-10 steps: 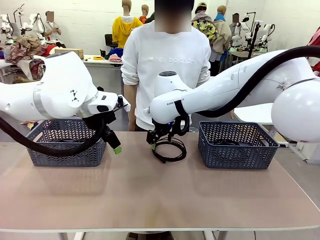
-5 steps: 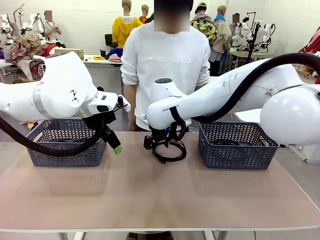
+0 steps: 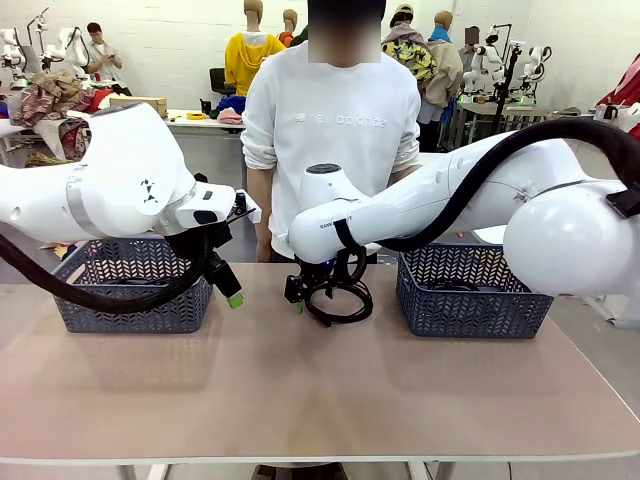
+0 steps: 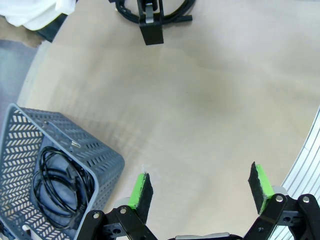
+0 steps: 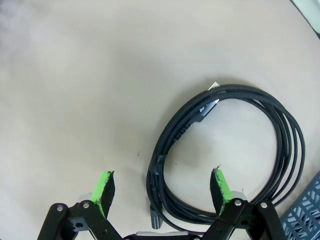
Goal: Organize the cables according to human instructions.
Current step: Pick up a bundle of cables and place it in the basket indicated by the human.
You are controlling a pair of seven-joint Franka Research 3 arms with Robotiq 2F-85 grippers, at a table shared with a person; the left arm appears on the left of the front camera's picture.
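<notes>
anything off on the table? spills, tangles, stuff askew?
Nothing damaged or spilled. One coiled cable lies loose on the table between the two grey baskets, under the open right gripper. A coil sits neatly in the left basket. Left gripper open, holding nothing.

1. Bright, even light from overhead fills the room in the front view.
2. The table [image 3: 300,400] carries only faint, soft shadows under the arms and baskets.
3. Both wrist views are sharp, with wide-angle bending towards the edges.
4. The table surface looks slightly washed out in the right wrist view.
</notes>
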